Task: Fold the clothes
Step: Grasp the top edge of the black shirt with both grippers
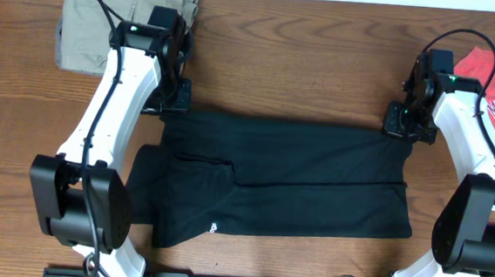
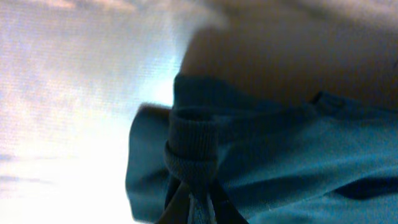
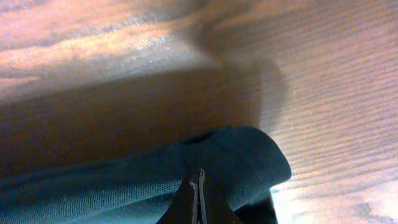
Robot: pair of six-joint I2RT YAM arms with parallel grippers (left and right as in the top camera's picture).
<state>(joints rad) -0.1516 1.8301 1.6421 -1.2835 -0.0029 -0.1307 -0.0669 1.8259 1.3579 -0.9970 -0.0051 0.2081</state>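
Black shirt point(image 1: 280, 176) has its far edge held up off the table point(image 1: 306, 55), long axis running left to right. Your left gripper point(image 1: 173, 98) and right gripper point(image 1: 403, 123) each pinch a far corner, jaws pressed together on fabric.

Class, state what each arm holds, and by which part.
The left jaws pinch the black shirt at its far left corner; right jaws at its far right corner.
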